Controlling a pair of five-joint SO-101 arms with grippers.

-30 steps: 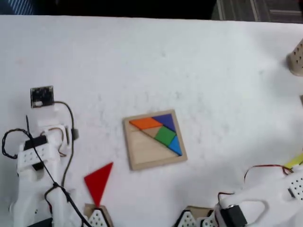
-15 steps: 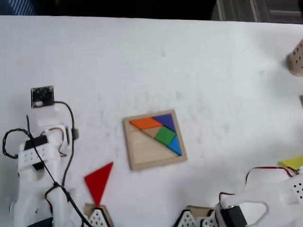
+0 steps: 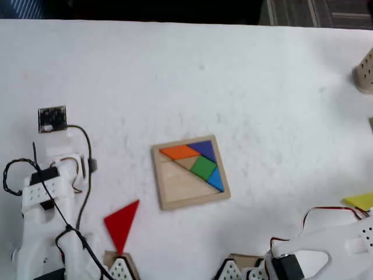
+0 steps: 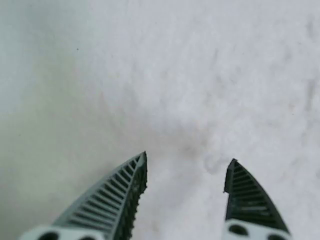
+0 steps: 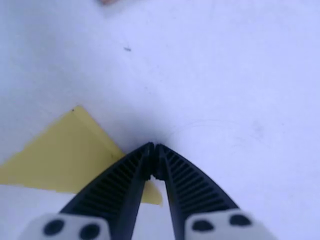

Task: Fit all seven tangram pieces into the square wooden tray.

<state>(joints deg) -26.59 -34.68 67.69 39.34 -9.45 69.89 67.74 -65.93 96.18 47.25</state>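
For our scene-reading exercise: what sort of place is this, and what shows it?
Probably a robotics lab or workshop bench: the cabled left arm and right arm on a white table, a small circuit board, and a wooden tray set out as a test puzzle.

The tray [image 3: 176, 186] lies on the table [image 3: 262, 87] between the two arms, well apart from both grippers. In its half away from the left arm [image 3: 44, 201] sit a parallelogram [image 3: 179, 151], a corner triangle [image 3: 203, 147] to its right, a square piece [image 3: 203, 167] in front of them, and a small triangle [image 3: 216, 180] by the right rim. One loose triangle [image 3: 120, 221] lies between the tray and the left arm. Another loose triangle [image 5: 65, 155] lies just beside the right gripper [image 5: 153, 148], one corner under its tips. Table lies beneath the left gripper [image 4: 186, 162].
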